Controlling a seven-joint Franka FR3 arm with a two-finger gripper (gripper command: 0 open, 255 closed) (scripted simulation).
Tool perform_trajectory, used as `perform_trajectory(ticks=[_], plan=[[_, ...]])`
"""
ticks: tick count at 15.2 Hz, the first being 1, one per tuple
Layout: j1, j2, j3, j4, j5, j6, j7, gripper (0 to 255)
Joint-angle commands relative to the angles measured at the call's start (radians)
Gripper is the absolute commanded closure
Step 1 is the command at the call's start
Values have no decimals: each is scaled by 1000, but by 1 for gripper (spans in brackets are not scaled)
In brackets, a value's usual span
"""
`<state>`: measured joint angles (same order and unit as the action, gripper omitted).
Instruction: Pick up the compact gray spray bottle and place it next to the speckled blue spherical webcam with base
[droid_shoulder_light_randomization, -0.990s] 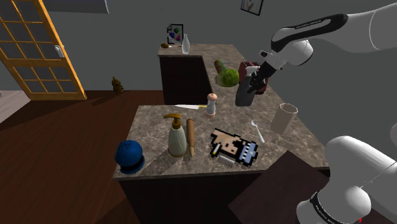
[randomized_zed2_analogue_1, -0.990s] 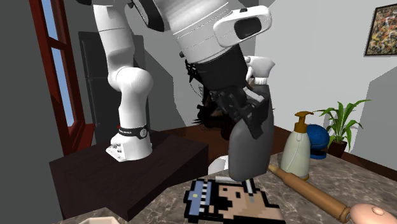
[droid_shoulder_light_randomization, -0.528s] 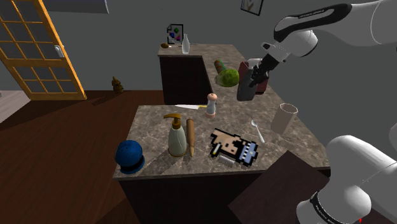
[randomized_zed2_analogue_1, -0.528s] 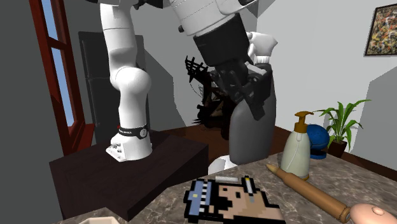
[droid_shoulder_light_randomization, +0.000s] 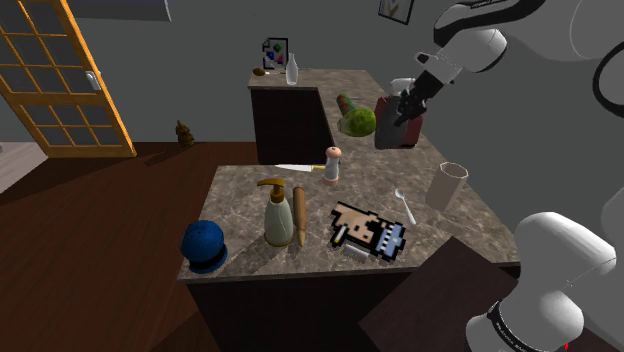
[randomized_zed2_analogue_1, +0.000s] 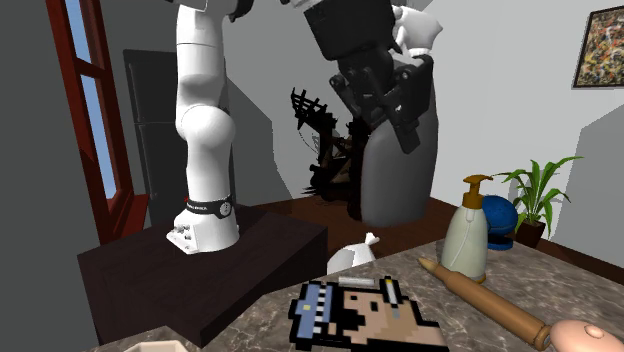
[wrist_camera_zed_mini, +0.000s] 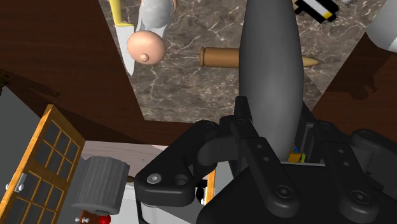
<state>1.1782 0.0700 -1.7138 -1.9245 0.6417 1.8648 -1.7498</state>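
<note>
Since one second ago, the arm has carried the gray spray bottle (droid_shoulder_light_randomization: 389, 130) higher. In the shoulder view it has shifted up and slightly to the right. In the second exterior view the bottle (randomized_zed2_analogue_1: 393, 175) has risen away from the pixel-art figure (randomized_zed2_analogue_1: 365, 315), which its base nearly met before.

The black jaws pinch the bottle at its upper part, just below the white spray head. In the wrist view the bottle (wrist_camera_zed_mini: 270, 70) runs out from between the two fingers, which press against its sides.

The bottle hangs in the air, clear of the counter (droid_shoulder_light_randomization: 240, 190), with its base pointing downward. In the shoulder view it is seen against a dark red object (droid_shoulder_light_randomization: 384, 104) on the far counter section, beside a green round object (droid_shoulder_light_randomization: 360, 122).

The speckled blue webcam (droid_shoulder_light_randomization: 203, 244) sits on its base at the near corner of the counter at the shoulder view's left, well apart from the bottle.

Between bottle and webcam stand a soap dispenser (droid_shoulder_light_randomization: 277, 216) and a rolling pin (droid_shoulder_light_randomization: 298, 215), just beside each other. The pixel-art figure (droid_shoulder_light_randomization: 368, 232) lies to their right in that view, with a spoon (droid_shoulder_light_randomization: 404, 207) and a pale cup (droid_shoulder_light_randomization: 446, 185) beyond it.

A pink-topped item (droid_shoulder_light_randomization: 332, 163) stands by a knife (droid_shoulder_light_randomization: 298, 167) at the far edge of the counter. The wrist view shows both below the hand, together with the rolling pin (wrist_camera_zed_mini: 219, 57).
</note>
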Motion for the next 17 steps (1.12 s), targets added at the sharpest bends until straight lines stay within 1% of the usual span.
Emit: perform_trajectory(ticks=[1,5,7,10,14,17], plan=[[6,20,-20,22,14,-33,0,255],[18,43,-49,64,28,-85,10,255],[68,112,-86,48,95,-93,9,255],[138,179,-114,29,162,-88,32,255],[209,239,-112,18,223,-67,83,255],[244,269,-87,20,257,-45,130,255]])
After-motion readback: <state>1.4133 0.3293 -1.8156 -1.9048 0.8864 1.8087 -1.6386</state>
